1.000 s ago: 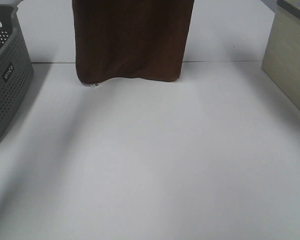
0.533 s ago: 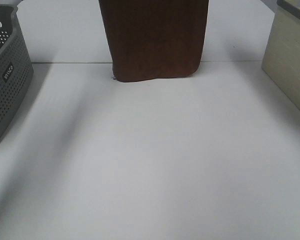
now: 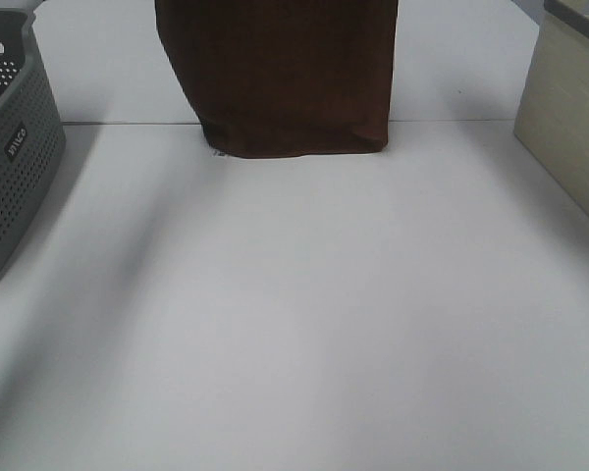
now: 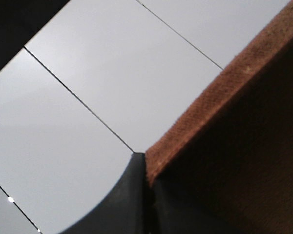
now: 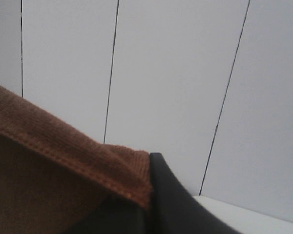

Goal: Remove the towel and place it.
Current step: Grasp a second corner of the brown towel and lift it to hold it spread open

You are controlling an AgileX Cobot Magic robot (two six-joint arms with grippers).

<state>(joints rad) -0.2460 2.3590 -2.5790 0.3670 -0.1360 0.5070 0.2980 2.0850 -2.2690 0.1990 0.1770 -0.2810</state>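
The towel (image 3: 285, 74), a dark reddish-brown terry cloth, hangs from above the top of the exterior high view, its lower edge at the far side of the white table (image 3: 304, 314). A small white tag (image 3: 217, 152) peeks out at its lower left corner. Both grippers are out of the exterior high view. In the left wrist view my left gripper (image 4: 147, 168) is shut on the towel's (image 4: 234, 131) hemmed top edge. The right wrist view shows my right gripper (image 5: 149, 170) shut on the towel's (image 5: 53, 170) other top corner.
A grey perforated basket (image 3: 10, 147) stands at the table's left edge. A pale wooden box (image 3: 569, 118) stands at the far right. White panelled wall lies behind the table.
The hanging towel swung right half a second ago and has now drifted back left a little and widened. Its lower edge stays at the table's far side.
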